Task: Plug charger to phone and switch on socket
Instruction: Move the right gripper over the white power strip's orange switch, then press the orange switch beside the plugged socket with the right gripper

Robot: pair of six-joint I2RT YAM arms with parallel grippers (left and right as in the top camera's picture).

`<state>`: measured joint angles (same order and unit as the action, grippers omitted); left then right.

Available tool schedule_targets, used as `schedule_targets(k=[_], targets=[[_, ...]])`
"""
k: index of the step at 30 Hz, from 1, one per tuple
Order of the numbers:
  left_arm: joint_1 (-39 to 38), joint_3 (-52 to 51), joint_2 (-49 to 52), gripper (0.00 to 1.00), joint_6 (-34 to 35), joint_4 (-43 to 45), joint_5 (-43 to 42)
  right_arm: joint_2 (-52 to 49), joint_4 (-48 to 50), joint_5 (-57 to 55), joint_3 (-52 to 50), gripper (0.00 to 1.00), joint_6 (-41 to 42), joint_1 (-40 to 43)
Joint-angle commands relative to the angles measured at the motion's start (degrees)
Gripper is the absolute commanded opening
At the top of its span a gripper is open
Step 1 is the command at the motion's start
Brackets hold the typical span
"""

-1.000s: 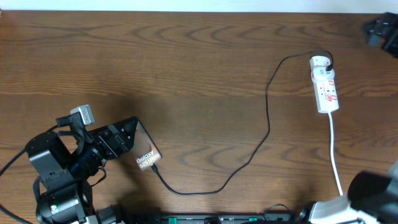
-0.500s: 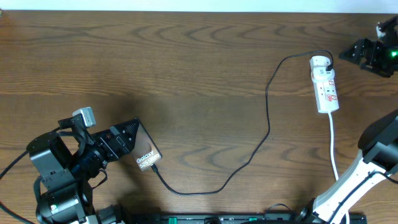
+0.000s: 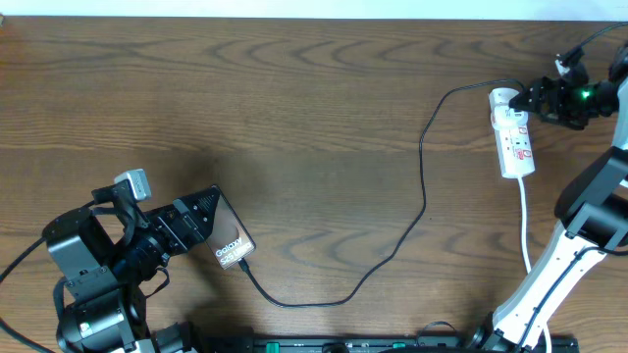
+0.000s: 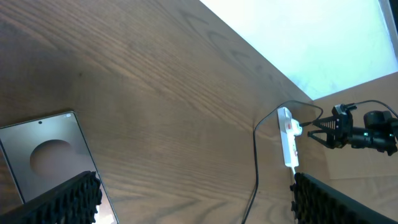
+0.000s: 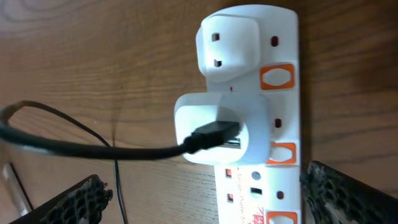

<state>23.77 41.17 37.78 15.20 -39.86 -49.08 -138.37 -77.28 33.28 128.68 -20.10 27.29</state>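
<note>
The bronze phone [image 3: 232, 245] lies at the lower left with "Galaxy" lettering. My left gripper [image 3: 196, 218] stands open over its far end, holding nothing. The charger's thin black cable [image 3: 424, 196] meets the phone's near corner and runs up to the white socket [image 3: 514, 137]. My right gripper [image 3: 535, 101] stands open beside the socket's far end. In the right wrist view the black plug [image 5: 214, 134] sits in a white adapter [image 5: 205, 149] on the socket [image 5: 283, 118], between my open gripper [image 5: 211, 205]. The left wrist view has the phone [image 4: 43, 152] by my left gripper [image 4: 193, 205].
The socket's white cord [image 3: 528, 235] trails toward the near edge beside the right arm's white base [image 3: 549, 284]. Orange switches [image 5: 277, 76] line the socket's edge. Black cables run along the near edge [image 3: 343, 345]. The table's far edge [image 3: 294, 18] borders a white surface.
My right arm has swung in from the far right edge, bringing its open gripper to the socket's far end. The left arm, phone and cable have not moved.
</note>
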Motion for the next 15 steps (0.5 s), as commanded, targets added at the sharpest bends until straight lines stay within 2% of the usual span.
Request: schedule_targets(k=[1,15], targets=[[-0.02,0.20,-0.04,0.96,-0.72,-0.09,0.68,-0.83,0.13,-1.29,0.92,0.99,-0.90,-1.75],[-0.02,0.20,-0.04,0.96,-0.74,-0.46,0.68,-0.98,1.07,-6.16,0.85,0.99,2.56,-3.37]])
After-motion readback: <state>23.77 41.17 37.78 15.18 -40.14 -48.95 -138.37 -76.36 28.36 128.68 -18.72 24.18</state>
